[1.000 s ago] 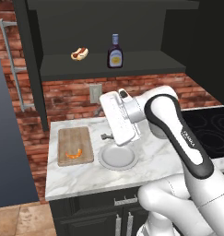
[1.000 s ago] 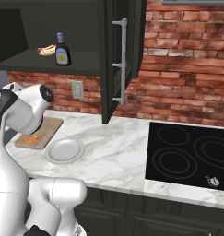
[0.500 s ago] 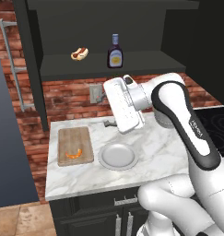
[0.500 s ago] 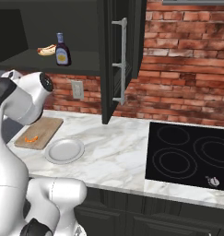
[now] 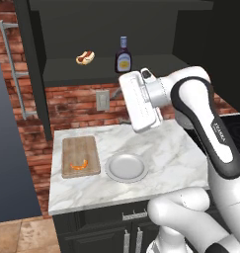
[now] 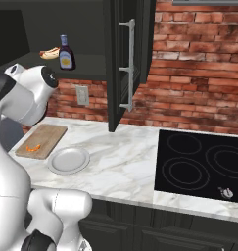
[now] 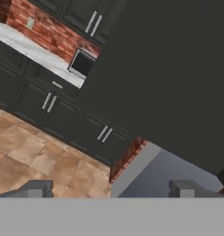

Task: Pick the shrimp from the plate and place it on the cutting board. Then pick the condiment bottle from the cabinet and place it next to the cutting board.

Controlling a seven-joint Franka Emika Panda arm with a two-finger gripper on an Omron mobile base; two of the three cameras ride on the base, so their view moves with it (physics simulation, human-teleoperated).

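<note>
The arm is raised and bent, its fingers (image 7: 187, 188) spread wide apart and holding nothing.

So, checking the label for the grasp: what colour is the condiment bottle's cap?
Blue-grey, on the dark brown condiment bottle; clearest in the left base view.

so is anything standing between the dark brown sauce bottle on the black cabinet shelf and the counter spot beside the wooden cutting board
Only the raised arm does. The dark brown condiment bottle stands on the open-fronted black cabinet shelf, apart from the hot dog. Bare marble surrounds the light-brown wooden cutting board; the round grey plate sits to one side.

Hand (image 7: 109, 189) — higher, nearer cabinet (image 5: 67, 69)
</note>
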